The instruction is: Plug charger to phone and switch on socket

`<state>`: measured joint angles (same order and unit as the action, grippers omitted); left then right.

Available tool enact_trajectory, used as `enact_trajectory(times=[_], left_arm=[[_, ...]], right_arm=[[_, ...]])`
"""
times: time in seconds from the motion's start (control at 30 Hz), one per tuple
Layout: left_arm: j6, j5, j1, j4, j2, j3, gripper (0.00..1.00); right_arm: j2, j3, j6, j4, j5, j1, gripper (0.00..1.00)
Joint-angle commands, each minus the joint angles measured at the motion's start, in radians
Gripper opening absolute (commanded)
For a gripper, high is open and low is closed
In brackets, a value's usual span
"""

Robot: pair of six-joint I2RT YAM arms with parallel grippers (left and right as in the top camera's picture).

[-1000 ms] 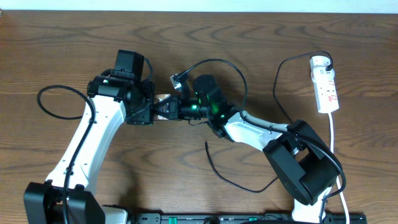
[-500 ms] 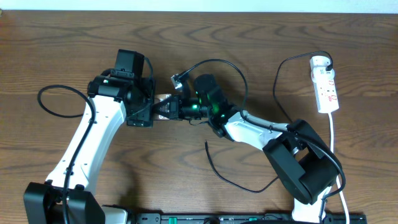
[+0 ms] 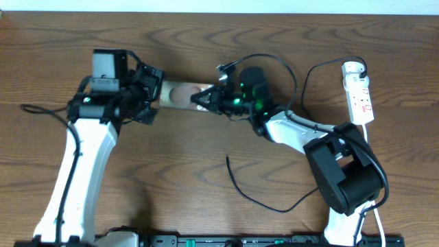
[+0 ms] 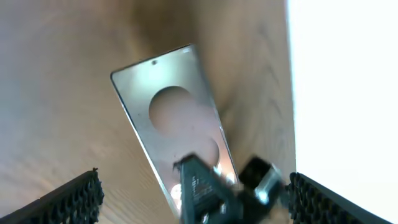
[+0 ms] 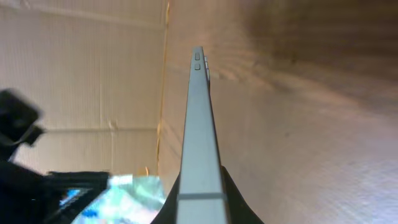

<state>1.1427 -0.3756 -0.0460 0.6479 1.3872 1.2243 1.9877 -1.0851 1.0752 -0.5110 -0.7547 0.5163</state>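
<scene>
Phone (image 4: 169,121): flat glossy slab, round pale patch.

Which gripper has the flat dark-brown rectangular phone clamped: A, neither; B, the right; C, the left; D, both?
B: the right gripper is shut on one end of the phone, which shows edge-on between its fingers in the right wrist view, while the left gripper stands wide open, clear of the phone.
</scene>
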Motion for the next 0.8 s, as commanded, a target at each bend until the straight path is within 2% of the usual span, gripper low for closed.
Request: enact_trajectory(times=[0.0,0.17,0.37,0.47,0.6,0.67,0.77], left_arm=[[-0.323,-0.067,0.006,-0.038,-0.042,0.023,0.92],[-0.43,-0.144,0.005,-0.134,-0.063,0.005,0.92],[-0.356,-0.194,0.005,-0.41,-0.067,-0.156,0.92],[-0.274,-0.207,0.005,-0.659,-0.067,-0.295,0.92],[-0.099,-0.225,0.005,-1.168,-0.066,-0.505,0.92],[-0.039,-0.208,0.006,-1.368,-0.063,-0.576,0.93],[0.011,-0.15,0.006,-1.455,-0.06,-0.626,0.93]], right_arm=[[-0.006,-0.014,0.087,-0.021,-0.014,-0.062,0.01],[-0.006,-0.014,0.268,-0.134,-0.015,-0.145,0.01],[-0.006,-0.014,0.459,-0.384,-0.015,-0.217,0.01],[-0.006,-0.014,0.529,-0.475,-0.018,-0.238,0.01],[-0.006,-0.014,0.57,-0.507,-0.043,-0.241,0.01],[-0.006,-0.014,0.57,-0.506,-0.068,-0.233,0.01],[-0.006,-0.014,0.57,-0.507,-0.101,-0.209,0.01]])
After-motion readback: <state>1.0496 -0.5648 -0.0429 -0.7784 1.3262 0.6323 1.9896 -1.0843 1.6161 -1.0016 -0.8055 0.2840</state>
